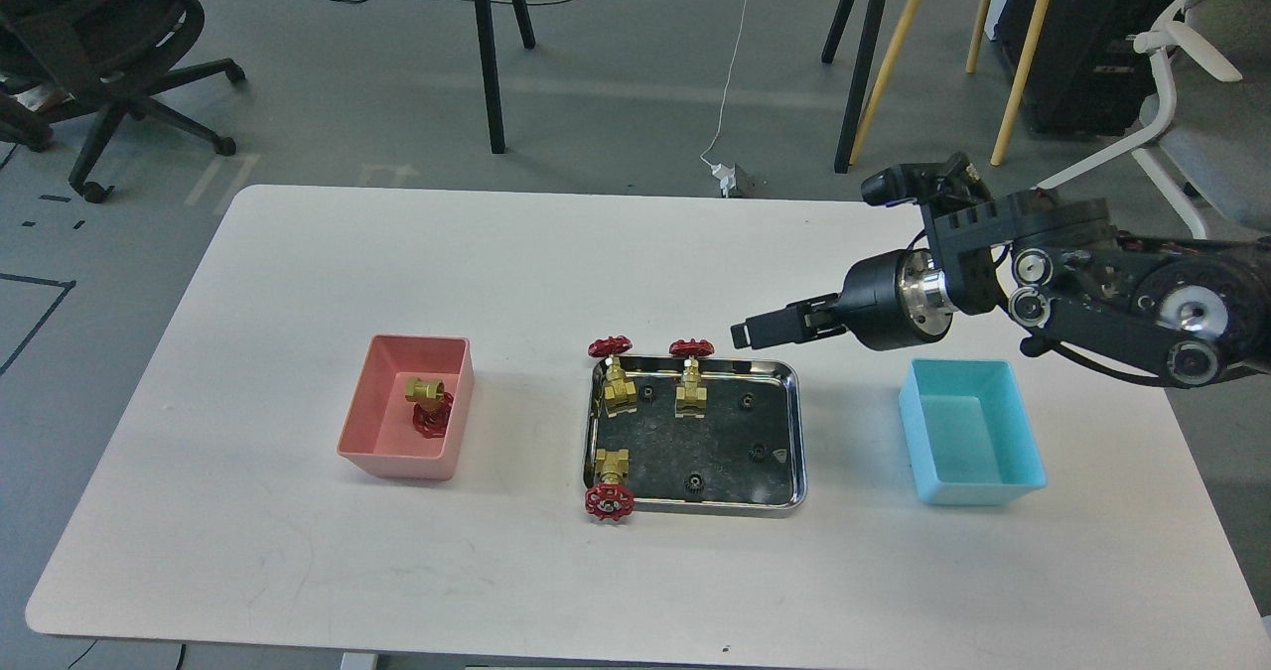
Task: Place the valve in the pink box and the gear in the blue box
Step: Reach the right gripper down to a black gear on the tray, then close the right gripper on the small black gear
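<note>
The pink box (382,407) stands at the left of the table with one valve (427,404) lying in it. Three more valves stand in the steel tray (715,442): two at its back left (614,372) (690,377) and one at its front left (608,486). Several small black gears lie in the tray, such as one (746,403) and another (760,451). The blue box (968,432) at the right is empty. My right gripper (755,331) points left, above the tray's back right corner; its fingers read as one dark bar. My left gripper is out of view.
The white table (596,253) carries only the boxes and the tray. Beyond its far edge are tripod legs (489,55), an office chair (99,74) and cables on the floor. My right arm (1122,303) spans above the blue box's far side.
</note>
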Controlling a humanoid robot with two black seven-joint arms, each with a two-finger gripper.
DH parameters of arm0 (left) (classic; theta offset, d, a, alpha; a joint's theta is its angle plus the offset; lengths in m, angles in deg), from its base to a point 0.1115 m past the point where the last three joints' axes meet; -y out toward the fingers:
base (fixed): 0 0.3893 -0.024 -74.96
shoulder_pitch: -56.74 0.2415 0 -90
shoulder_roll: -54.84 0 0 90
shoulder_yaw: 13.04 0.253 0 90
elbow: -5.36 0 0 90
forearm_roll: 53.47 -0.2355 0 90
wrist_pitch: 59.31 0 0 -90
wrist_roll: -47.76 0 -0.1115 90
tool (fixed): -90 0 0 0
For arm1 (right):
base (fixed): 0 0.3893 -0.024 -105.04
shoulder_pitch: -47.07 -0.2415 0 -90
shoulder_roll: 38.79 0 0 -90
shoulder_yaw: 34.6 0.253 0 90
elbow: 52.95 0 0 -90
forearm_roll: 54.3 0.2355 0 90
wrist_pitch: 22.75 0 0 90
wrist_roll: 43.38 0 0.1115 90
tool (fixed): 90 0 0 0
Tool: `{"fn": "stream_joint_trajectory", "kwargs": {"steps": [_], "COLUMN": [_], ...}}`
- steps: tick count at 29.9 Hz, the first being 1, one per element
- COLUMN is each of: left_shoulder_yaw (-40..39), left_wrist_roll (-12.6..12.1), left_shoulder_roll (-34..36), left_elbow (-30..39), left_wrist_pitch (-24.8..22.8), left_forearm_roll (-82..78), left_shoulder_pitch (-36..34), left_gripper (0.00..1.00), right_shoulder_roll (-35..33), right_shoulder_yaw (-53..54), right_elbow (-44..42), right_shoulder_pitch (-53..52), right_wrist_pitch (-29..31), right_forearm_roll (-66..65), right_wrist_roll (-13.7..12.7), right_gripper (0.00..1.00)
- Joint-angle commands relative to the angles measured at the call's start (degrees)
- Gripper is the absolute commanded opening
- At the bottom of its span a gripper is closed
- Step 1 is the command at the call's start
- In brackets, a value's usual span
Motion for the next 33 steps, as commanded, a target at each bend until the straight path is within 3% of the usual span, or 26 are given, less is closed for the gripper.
{"fn": "stream_joint_trajectory", "kwargs": {"steps": [1,20,33], "left_shoulder_yaw": [0.07,-0.28,-0.37], "left_wrist_roll": [-0.12,-0.2,-0.03], "left_shoulder_roll": [0.09,1.14,1.14], "left_elbow": [-0.54,-2.47,-4.24], "left_wrist_pitch": [0.43,3.07,3.16], "left_forearm_roll": [0.0,0.09,0.18], "left_shoulder_pitch": [-1.29,-3.92,-5.15], "left_gripper": [0.96,0.96,0.96], "right_shoulder_roll": [2.91,19.35,22.43], "right_shoulder_yaw": [-7.56,-21.19,-22.7], "right_elbow": [-0.26,-12.29,-17.84], "right_shoulder_pitch": [-1.97,-3.12,-0.57], "right_wrist_pitch": [-0.01,-0.01,-0.01], "right_forearm_roll": [-2.64,-4.93,-5.02], "right_wrist_roll": [0.17,2.36,2.36], "right_gripper": [0.99,0.97,0.95]}}
